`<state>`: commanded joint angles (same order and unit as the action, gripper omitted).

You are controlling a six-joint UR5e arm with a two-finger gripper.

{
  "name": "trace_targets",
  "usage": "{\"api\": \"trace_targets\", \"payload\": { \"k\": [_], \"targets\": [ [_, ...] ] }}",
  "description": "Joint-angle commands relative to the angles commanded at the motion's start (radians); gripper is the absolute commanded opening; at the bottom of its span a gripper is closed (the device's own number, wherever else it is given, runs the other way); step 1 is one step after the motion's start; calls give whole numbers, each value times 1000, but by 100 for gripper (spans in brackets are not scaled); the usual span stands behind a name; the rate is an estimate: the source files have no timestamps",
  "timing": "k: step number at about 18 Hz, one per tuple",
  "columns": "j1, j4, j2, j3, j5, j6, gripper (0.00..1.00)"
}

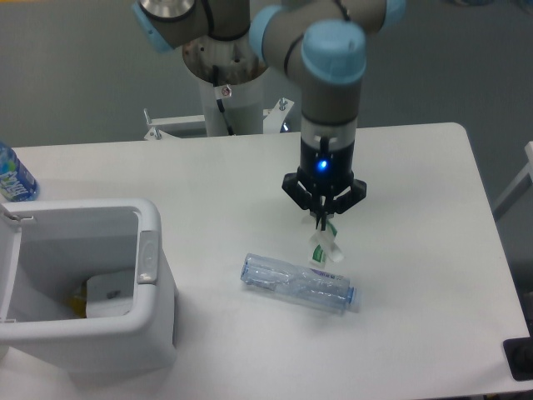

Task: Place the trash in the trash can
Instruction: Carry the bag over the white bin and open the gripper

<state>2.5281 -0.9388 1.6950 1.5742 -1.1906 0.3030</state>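
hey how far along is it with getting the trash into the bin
Some items already lie inside the trash can. In hand: the gripper is shut on the wrapper, lifted off the table. Left: carrying it to the can, then the clear bottle lying on the table.

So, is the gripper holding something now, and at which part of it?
Yes. The gripper pinches the small wrapper by its top end; the rest hangs down just above the bottle.

Bottle [299, 286] right of trash can [92, 287], wrapper [324, 247] above.
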Motion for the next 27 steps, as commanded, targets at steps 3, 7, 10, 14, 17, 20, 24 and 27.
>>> {"api": "trace_targets", "payload": {
  "k": [3,7,10,14,17,20,24,27],
  "targets": [
    [-54,0,-2,-43,52,-152,0],
    [-155,21,-31,-54,55,-239,0],
    [-253,57,-32,-56,55,-239,0],
    [-344,72,-32,-49,52,-252,0],
    [-387,81,-23,-46,52,-245,31],
    [-390,84,-18,-43,45,-243,100],
    [-379,86,-22,-49,45,-251,100],
    [-301,84,-26,-43,45,-266,100]
  ]
}}
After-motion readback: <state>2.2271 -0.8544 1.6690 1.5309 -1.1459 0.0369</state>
